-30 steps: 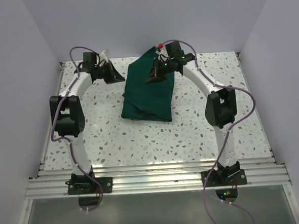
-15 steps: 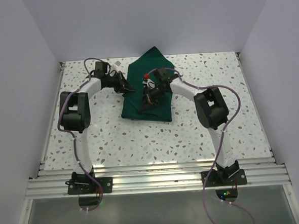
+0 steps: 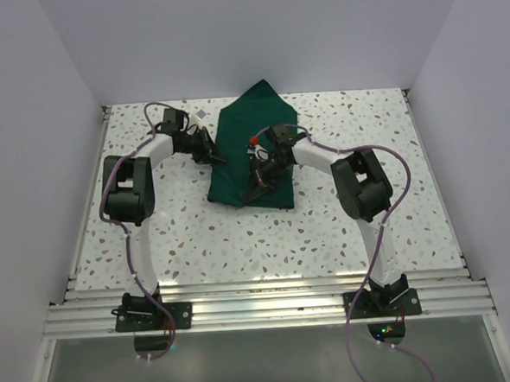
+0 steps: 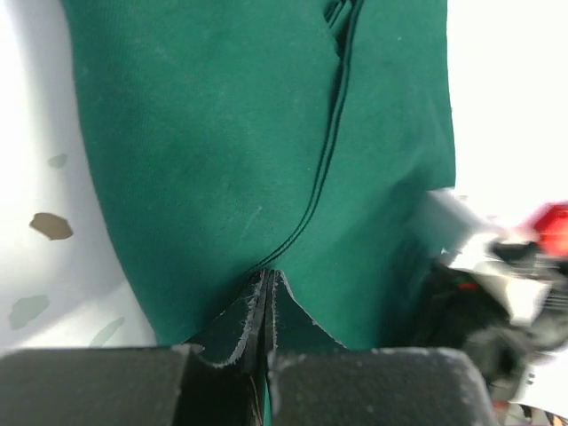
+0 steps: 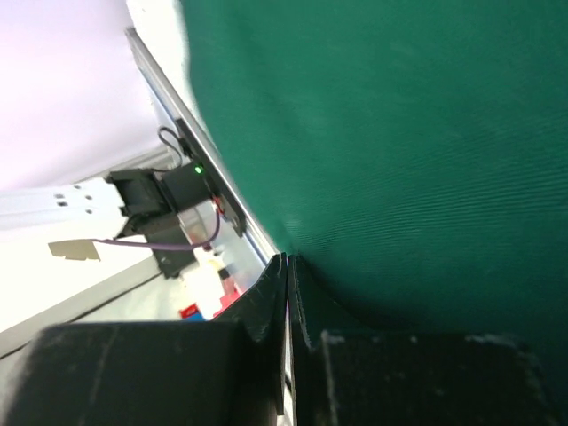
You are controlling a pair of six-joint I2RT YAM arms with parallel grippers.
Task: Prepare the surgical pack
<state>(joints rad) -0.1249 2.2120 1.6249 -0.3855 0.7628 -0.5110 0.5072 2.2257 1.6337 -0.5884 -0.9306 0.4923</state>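
Green cloth bundle (image 3: 259,108) is judged soft, limp and light; a folded edge is best pinched. Left gripper (image 4: 268,286) and right gripper (image 5: 286,266) are fully closed at the cloth; whether it is pinched cannot be told.

The dark green cloth (image 3: 239,140) lies folded into a long bundle, far end pointed.
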